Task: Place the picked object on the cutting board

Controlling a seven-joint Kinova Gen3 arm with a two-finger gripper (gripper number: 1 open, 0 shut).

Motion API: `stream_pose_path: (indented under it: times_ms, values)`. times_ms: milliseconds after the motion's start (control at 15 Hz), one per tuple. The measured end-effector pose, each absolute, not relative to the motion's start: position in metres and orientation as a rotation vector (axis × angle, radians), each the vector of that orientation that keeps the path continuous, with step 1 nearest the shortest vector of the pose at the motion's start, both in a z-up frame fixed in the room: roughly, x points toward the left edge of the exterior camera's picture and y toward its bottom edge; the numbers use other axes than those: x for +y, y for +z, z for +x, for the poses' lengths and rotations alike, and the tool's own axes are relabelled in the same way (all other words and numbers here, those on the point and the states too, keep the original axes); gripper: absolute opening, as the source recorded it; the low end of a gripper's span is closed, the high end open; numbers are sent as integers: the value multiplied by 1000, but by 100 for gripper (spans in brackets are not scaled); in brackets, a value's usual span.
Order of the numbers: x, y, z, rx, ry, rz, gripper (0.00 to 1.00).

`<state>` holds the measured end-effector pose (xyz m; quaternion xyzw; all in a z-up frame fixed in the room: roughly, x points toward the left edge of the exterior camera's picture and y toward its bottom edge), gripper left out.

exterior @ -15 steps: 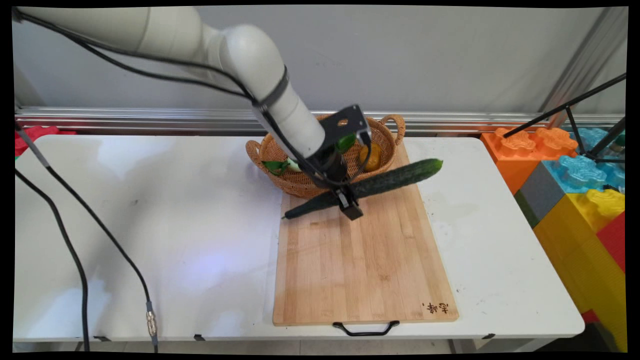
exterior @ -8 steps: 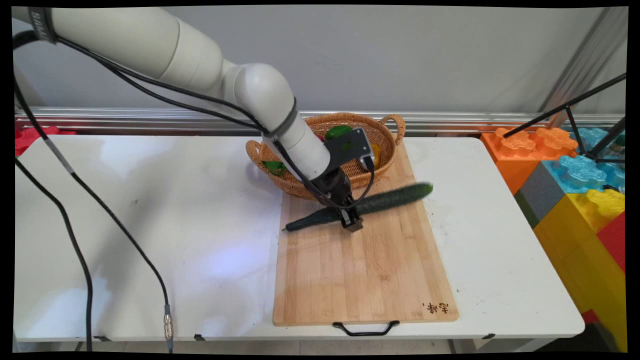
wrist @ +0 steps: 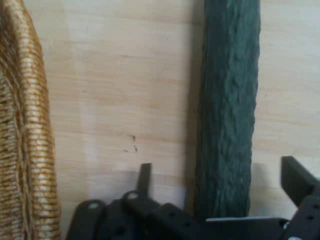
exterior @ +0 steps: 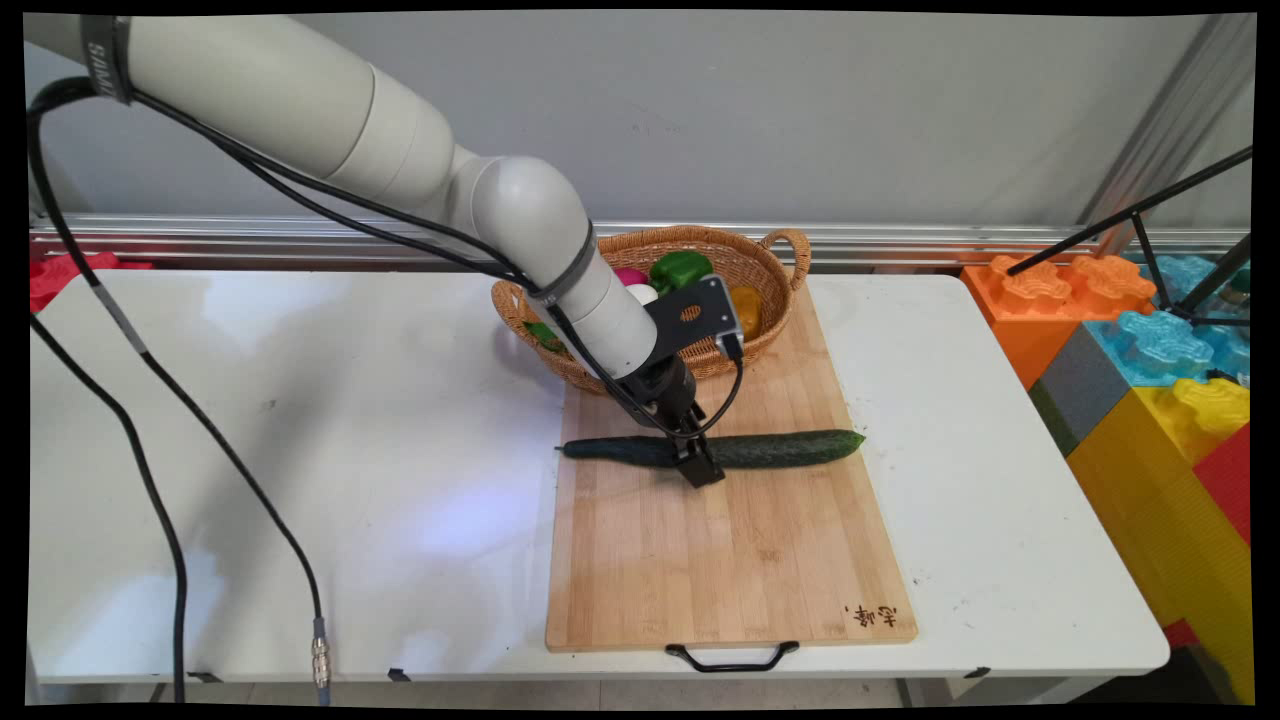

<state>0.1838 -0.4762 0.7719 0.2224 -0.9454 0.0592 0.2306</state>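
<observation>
A long dark green cucumber [exterior: 780, 449] lies flat across the far part of the wooden cutting board [exterior: 730, 570], running left to right. My gripper [exterior: 697, 462] stands over its middle, fingers down on either side of it. In the hand view the cucumber [wrist: 227, 115] runs between the two fingers [wrist: 144, 175], with a gap showing on each side, so the gripper [wrist: 217, 175] is open around it. The wicker basket [wrist: 30, 150] edges the left of that view.
The wicker basket [exterior: 775, 265] sits at the board's far end, holding a green pepper [exterior: 680, 268], an orange-yellow item [exterior: 746, 306] and other produce. Big coloured toy blocks [exterior: 1150, 360] and a black tripod [exterior: 1150, 225] stand off the table's right side. Black cables [exterior: 150, 500] hang at left.
The cucumber, held tilted above the board earlier, has come down and now lies level on it. The gripper moved down and toward the near side with it, and its fingers now stand apart.
</observation>
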Motion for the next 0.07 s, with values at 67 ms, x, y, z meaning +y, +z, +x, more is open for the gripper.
stream_pose_path:
  times_ms: [67]
  values:
    - [-476,770,184,-2603,164,613,100]
